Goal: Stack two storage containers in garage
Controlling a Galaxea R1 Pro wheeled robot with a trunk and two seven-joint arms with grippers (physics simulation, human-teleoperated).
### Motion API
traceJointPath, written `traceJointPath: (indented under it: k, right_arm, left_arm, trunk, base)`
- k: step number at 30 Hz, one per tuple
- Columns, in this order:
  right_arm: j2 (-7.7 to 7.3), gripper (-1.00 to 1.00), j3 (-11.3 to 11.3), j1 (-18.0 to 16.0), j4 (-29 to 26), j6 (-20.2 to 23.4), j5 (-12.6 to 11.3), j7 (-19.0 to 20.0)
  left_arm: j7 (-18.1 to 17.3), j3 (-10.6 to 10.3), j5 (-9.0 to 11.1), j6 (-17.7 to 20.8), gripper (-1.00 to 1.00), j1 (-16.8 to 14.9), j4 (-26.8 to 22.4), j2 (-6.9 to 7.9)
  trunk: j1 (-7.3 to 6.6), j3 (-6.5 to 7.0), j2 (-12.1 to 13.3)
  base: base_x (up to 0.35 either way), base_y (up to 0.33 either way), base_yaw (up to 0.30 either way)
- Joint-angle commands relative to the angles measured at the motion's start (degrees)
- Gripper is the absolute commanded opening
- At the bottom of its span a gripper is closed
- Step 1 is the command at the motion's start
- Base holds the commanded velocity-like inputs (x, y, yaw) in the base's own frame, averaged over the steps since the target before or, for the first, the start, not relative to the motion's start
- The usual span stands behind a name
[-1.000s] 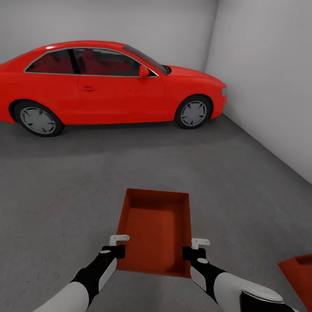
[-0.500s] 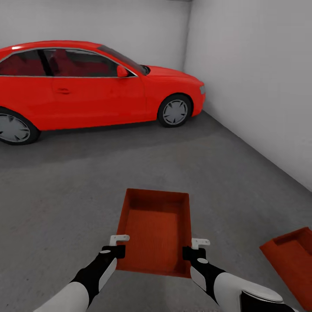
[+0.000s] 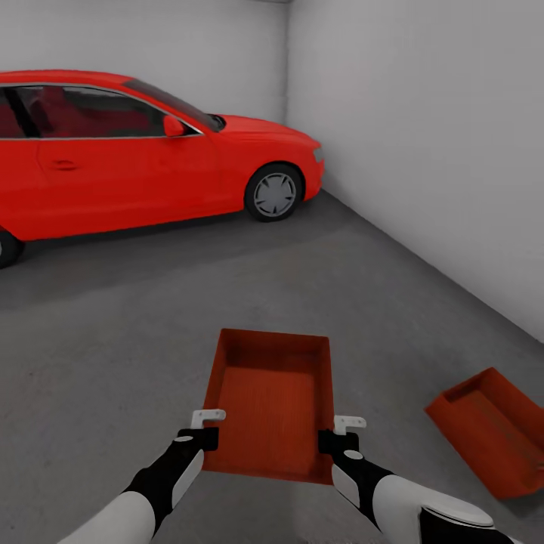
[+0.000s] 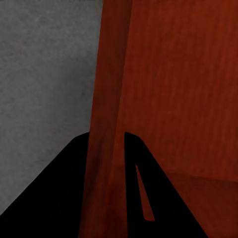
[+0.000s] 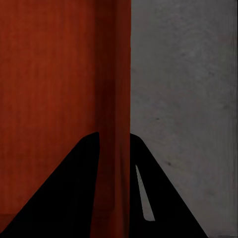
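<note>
I hold an orange-red storage container (image 3: 270,400) level in front of me, above the dark grey floor (image 3: 113,340) of the garage. My left gripper (image 3: 205,429) is shut on its left wall (image 4: 106,124) and my right gripper (image 3: 338,432) is shut on its right wall (image 5: 119,99). The wall runs between the black fingers (image 4: 144,193) in both wrist views. A second storage container (image 3: 487,431) lies on the floor at the lower right, turned at an angle, open side up.
A red car (image 3: 143,151) is parked at the back left, its nose toward the corner. A pale grey wall (image 3: 423,136) runs along the right side. Bare floor stretches between the car and me.
The whole view has swung to the right: the car slid left in the picture and the second container came further into view. Both grippers keep the same hold on the carried container.
</note>
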Motion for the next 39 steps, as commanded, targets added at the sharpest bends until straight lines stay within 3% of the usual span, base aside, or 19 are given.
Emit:
traceJointPath:
  k: [1,39]
  right_arm:
    - [-0.08,-1.0,1.4,0.0,1.1,0.0,-0.8,-0.1]
    - [-0.09,-1.0,1.3,0.0,1.1,0.1,-0.8,0.0]
  left_arm:
    - [0.8,0.6,-0.2,-0.7,-1.0,-0.1,-2.5,2.23]
    - [0.7,0.6,-0.2,-0.8,-1.0,-0.1,-2.4,2.23]
  trunk:
    - [0.01,-0.07,-0.1]
    - [0.01,-0.07,-0.1]
  base:
    - [0.0,0.0,-0.263]
    - [0.0,0.0,-0.263]
